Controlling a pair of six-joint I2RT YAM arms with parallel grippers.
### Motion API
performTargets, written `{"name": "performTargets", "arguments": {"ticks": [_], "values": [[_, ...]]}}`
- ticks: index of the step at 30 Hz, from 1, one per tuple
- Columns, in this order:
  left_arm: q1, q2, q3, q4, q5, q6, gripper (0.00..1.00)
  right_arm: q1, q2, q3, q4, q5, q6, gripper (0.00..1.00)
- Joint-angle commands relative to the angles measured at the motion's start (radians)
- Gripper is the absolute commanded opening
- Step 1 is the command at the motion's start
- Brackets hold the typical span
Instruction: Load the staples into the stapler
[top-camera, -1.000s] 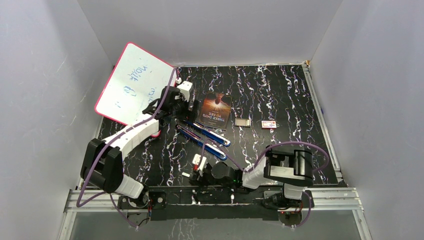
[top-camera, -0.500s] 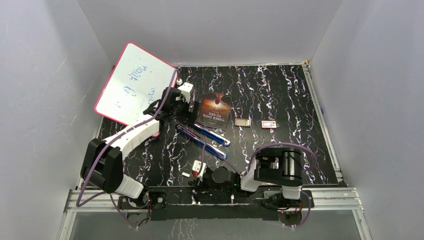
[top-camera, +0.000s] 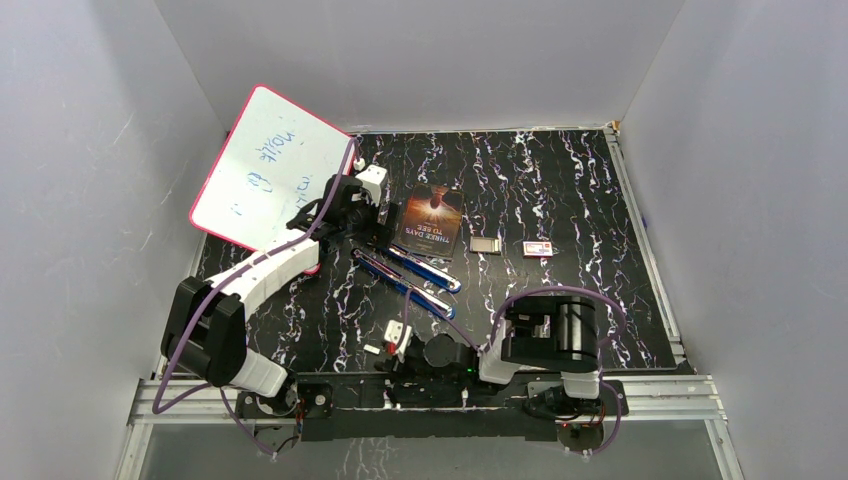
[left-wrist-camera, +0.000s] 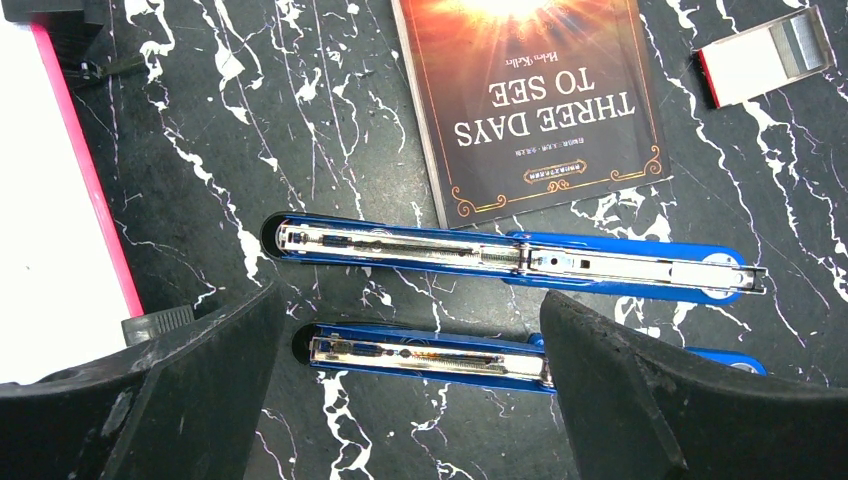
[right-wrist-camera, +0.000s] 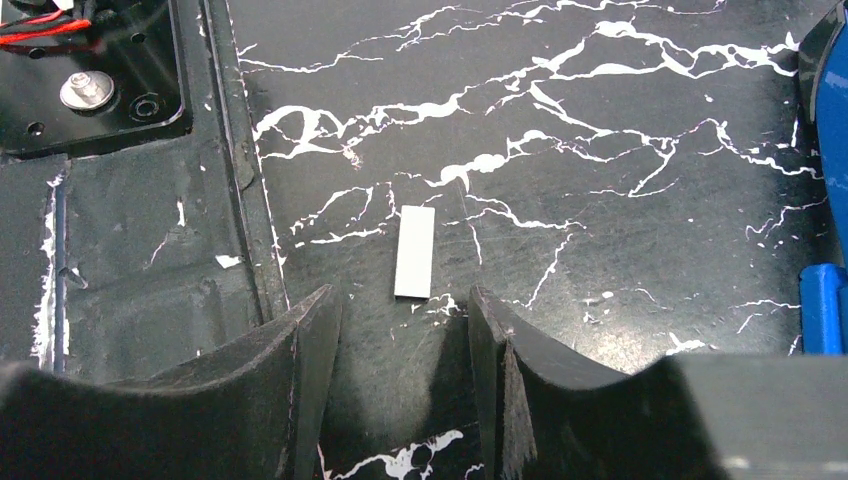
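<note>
Two blue staplers lie opened out near the table's middle. They show as two long blue bars side by side, the upper bar (left-wrist-camera: 510, 260) and the lower bar (left-wrist-camera: 430, 357), each with its silver channel facing up. My left gripper (left-wrist-camera: 410, 302) hovers over their left ends, open wide and holding nothing; the top view shows the left gripper (top-camera: 370, 232) at the bars' far-left end. A short pale strip of staples (right-wrist-camera: 415, 252) lies flat near the front edge. My right gripper (right-wrist-camera: 405, 300) is open just short of it, its fingertips either side of the strip's near end. From above, the staples (top-camera: 371, 349) lie left of the right gripper (top-camera: 386, 352).
A dark book (top-camera: 432, 220) lies beyond the staplers. Right of it are a small greyish tray (top-camera: 485, 244) and a red-and-white box (top-camera: 538, 248). A pink-rimmed whiteboard (top-camera: 265, 165) leans at the back left. The arm's mounting plate (right-wrist-camera: 100, 70) and the table edge sit close to the strip.
The right arm has folded lower, its upper links swinging left, and its gripper has edged towards the front edge. The strip, the staplers and the left arm have stayed put.
</note>
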Motion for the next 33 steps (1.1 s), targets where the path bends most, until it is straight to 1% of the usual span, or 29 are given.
{"name": "performTargets", "arguments": {"ticks": [1,7,15,21,33], "values": [[-0.006,-0.044,-0.001,-0.009,-0.008,0.008,0.98,-0.009,0.034,0.012,-0.060,-0.003,0.016,0.57],[-0.006,-0.045,-0.001,-0.009,-0.008,0.009,0.98,-0.043,0.034,0.018,-0.094,-0.050,0.056,0.56],[-0.007,-0.045,0.000,-0.011,-0.008,0.011,0.98,-0.052,0.040,0.036,-0.132,-0.056,0.073,0.52],[-0.008,-0.047,0.000,-0.012,-0.011,0.011,0.98,-0.052,0.045,0.048,-0.153,-0.041,0.080,0.46],[-0.008,-0.049,0.000,-0.012,-0.011,0.013,0.98,-0.053,0.040,0.045,-0.163,-0.026,0.093,0.28]]}}
